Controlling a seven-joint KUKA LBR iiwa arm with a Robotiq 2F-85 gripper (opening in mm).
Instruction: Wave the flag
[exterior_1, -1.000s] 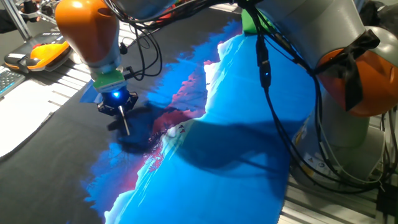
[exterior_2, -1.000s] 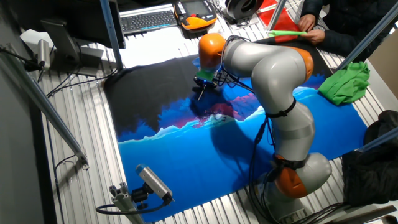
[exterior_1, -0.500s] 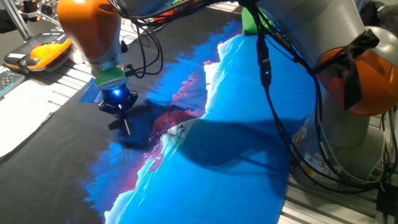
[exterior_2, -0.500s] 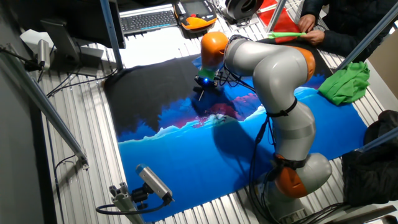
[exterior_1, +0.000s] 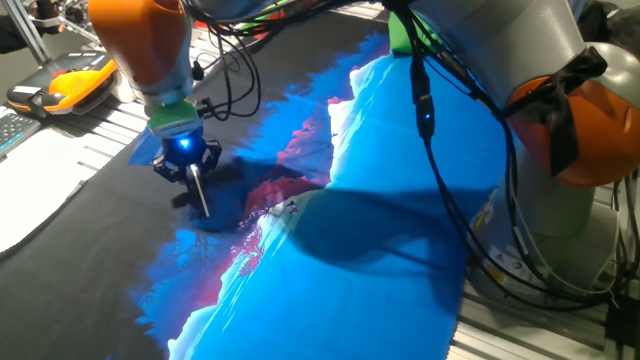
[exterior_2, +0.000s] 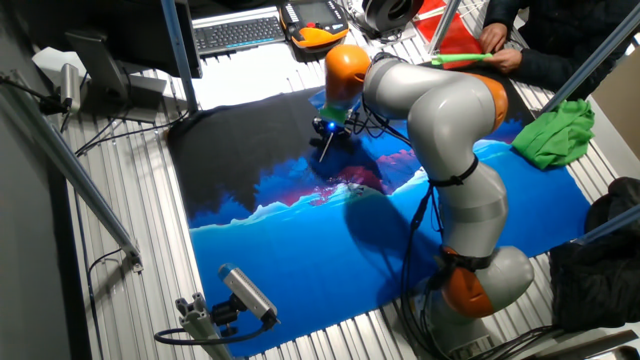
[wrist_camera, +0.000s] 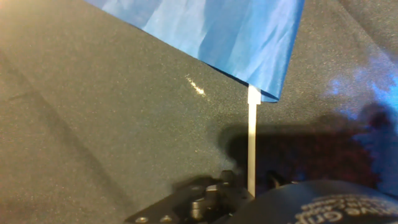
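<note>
Right up close in the hand view, the black two-finger gripper (wrist_camera: 249, 190) is opening around the thin white stick of the small dark blue cloth flag (wrist_camera: 211, 31), and the stick runs straight away from the fingers to the blue cloth, which spreads across the top of the picture above the dark part of the tablecloth.

Pull back to one fixed view and there it is: the gripper (exterior_1: 190, 172), lit by a small blue light, hangs just above the big blue-black printed tablecloth (exterior_1: 380, 250), the white stick poking down and to the right from it towards the cloth. The flag's blue cloth peeks out behind the wrist (exterior_1: 143, 152). The orange-and-grey robot arm (exterior_1: 500, 60) arches over from the right, black cables trailing along it.

From the other fixed view, the gripper (exterior_2: 326, 128) sits near the far edge of the tablecloth (exterior_2: 300, 250), over the border of black and blue print.

Further back, a bundle of green cloth (exterior_2: 555, 135) lies at the tablecloth's right end, a black keyboard (exterior_2: 238, 33) and an orange-and-black handheld controller (exterior_2: 318, 20) rest beyond the table's far side, and a person's hand (exterior_2: 503, 57) holds a green stick.
</note>
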